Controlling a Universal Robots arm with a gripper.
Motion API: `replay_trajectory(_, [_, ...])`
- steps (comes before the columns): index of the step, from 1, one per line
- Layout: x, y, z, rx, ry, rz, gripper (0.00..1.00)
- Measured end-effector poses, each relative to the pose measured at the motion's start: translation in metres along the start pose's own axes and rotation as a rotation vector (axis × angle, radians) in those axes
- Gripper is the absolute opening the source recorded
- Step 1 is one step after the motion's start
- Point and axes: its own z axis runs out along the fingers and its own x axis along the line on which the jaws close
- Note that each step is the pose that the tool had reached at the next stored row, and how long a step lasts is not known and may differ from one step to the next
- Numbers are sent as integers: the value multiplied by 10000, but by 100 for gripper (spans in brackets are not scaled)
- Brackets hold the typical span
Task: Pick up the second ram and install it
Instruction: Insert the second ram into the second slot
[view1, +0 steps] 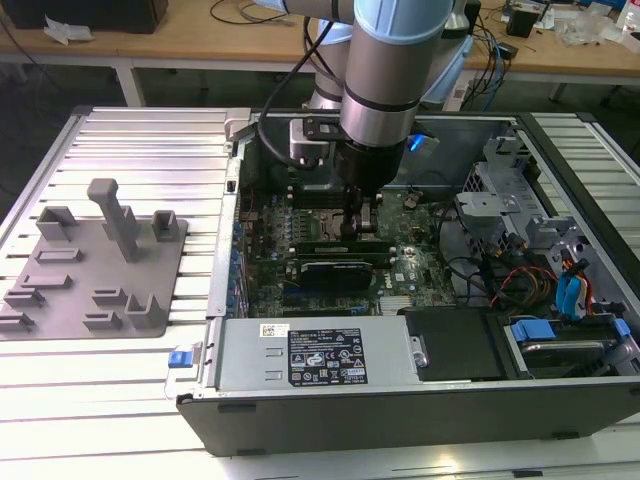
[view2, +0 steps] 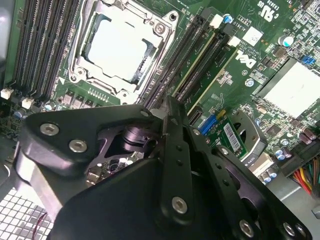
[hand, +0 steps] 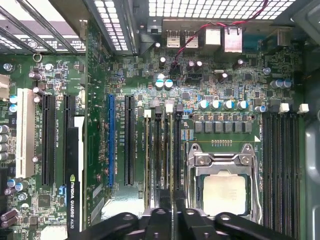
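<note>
My gripper reaches down into the open computer case, over the black memory slots beside the CPU socket. Its fingers stand close together, shut on the second ram. The ram is seen edge-on as a thin pale green line running along one slot up to the fingertips. In the first wrist view the same edge of the ram runs between the two black fingers of the gripper. I cannot tell whether the ram is fully seated in its slot. The socket lies close beside it.
A grey plastic tray with upright blocks lies on the slatted table at the exterior view's left. Inside the case are a graphics card, the power supply, a drive cage and coloured cables. More memory slots flank the socket's other side.
</note>
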Motion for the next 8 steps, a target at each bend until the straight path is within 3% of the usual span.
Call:
replay_trajectory(6, [0,0,0,2,-2,-7,8])
replay_trajectory(8, [0,2,2,125,-65,-12,8])
